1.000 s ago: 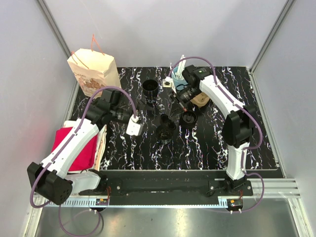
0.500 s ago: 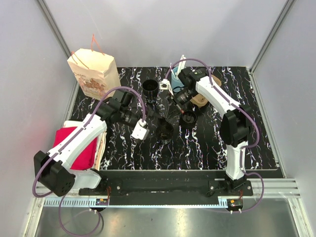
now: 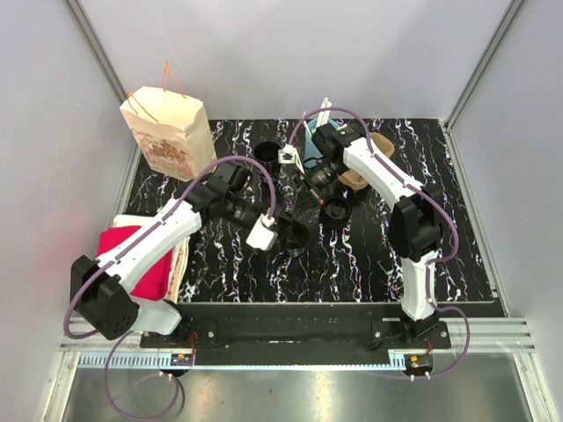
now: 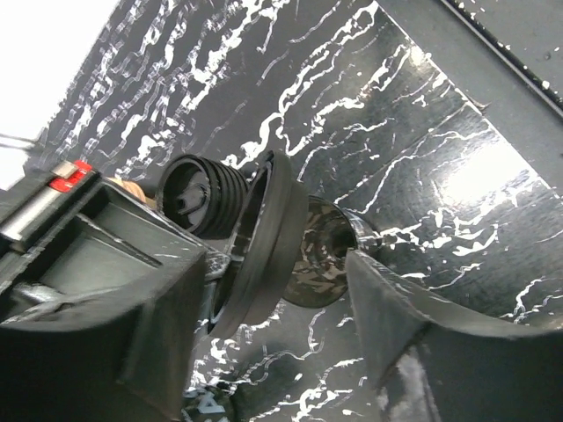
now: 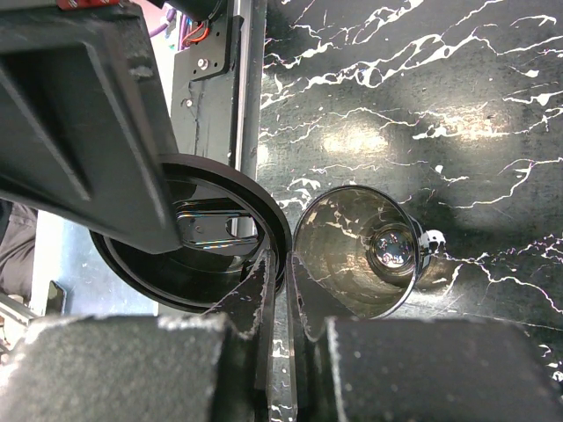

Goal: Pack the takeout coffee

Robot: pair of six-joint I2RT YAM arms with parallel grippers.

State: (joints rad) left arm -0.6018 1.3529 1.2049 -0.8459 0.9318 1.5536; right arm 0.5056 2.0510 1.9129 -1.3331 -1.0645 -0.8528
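Note:
The takeout coffee [image 3: 297, 235] is a small black cup at the table's middle. In the left wrist view its thick round black lid [image 4: 264, 237] shows edge-on, with a glossy dark tapering body [image 4: 327, 257] beside it. In the right wrist view the lid [image 5: 189, 242] shows as a black ring. My left gripper [image 3: 283, 231] is open, and its fingers straddle the cup [image 4: 277, 290] without clamping it. My right gripper [image 3: 310, 198] is shut on the lid's rim. I cannot tell whether the cup is upright or tilted.
A glossy open black cup [image 3: 334, 209] [image 5: 369, 251] stands right of my right fingertips. Another black cup [image 3: 266, 151] is behind, part hidden by a cable. A paper bag [image 3: 167, 132] stands back left. A light-blue straw cup [image 3: 315, 134] and a brown item [image 3: 362, 171] are at the back. A red cloth [image 3: 132, 255] lies left.
My left arm has moved a little to the right and its open gripper has come up to the black cup. My right gripper has shifted slightly left and to the front.

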